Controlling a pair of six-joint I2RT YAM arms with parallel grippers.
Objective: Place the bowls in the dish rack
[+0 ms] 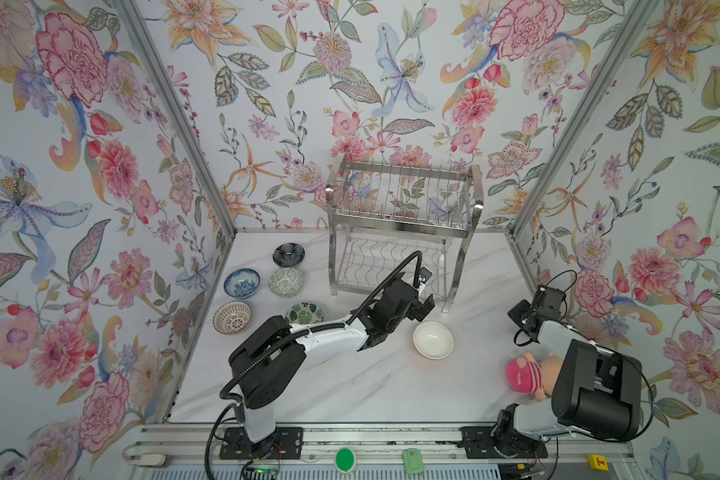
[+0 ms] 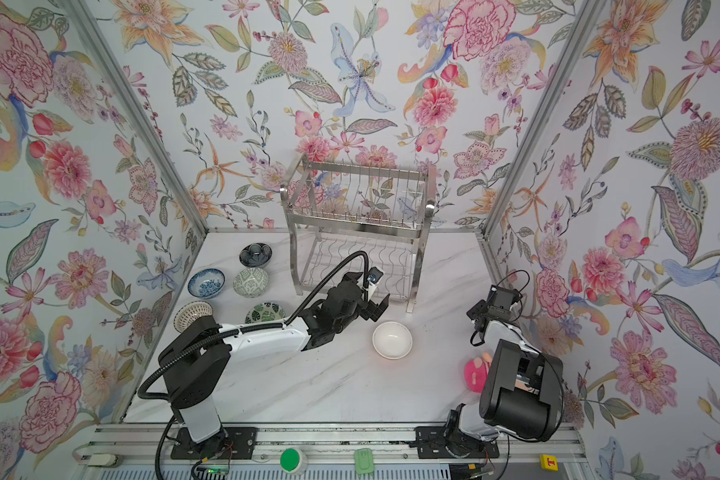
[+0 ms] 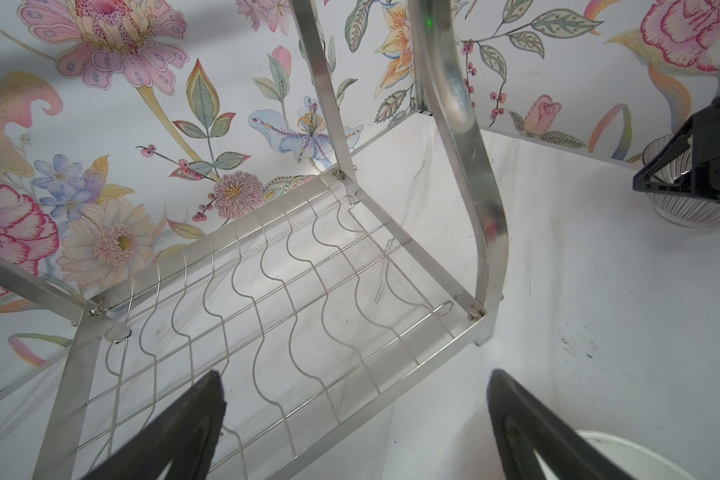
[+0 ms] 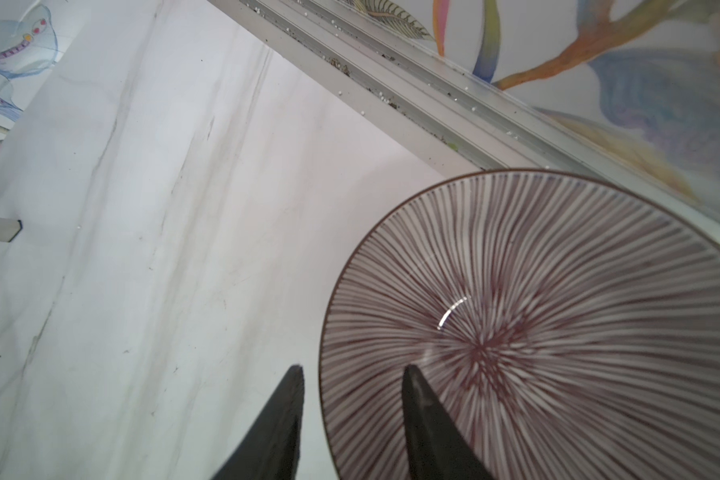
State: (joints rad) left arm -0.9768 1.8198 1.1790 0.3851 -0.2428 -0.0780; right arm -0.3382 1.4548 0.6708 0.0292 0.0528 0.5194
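Note:
The dish rack [image 1: 404, 216] stands at the back, both tiers bare. My left gripper [image 1: 427, 305] hangs open before its lower shelf [image 3: 267, 291], just above a white bowl [image 1: 433, 340]. At the right wall my right gripper [image 4: 352, 368] is open and straddles the rim of a red-striped bowl [image 4: 537, 332], one finger inside and one outside, with a gap on each side. That bowl is hidden under the gripper in both top views. On the left sit a dark navy bowl [image 1: 288, 254], a blue floral bowl [image 1: 242, 283], a grey-green bowl [image 1: 286, 282], a tan lattice bowl [image 1: 232, 317] and a green leaf bowl [image 1: 304, 312].
A pink-striped plush toy [image 1: 524, 374] lies on the table beside my right arm's elbow. Floral walls close in the left, back and right sides. A metal rail [image 1: 371, 436] with a green button [image 1: 345, 459] runs along the front edge.

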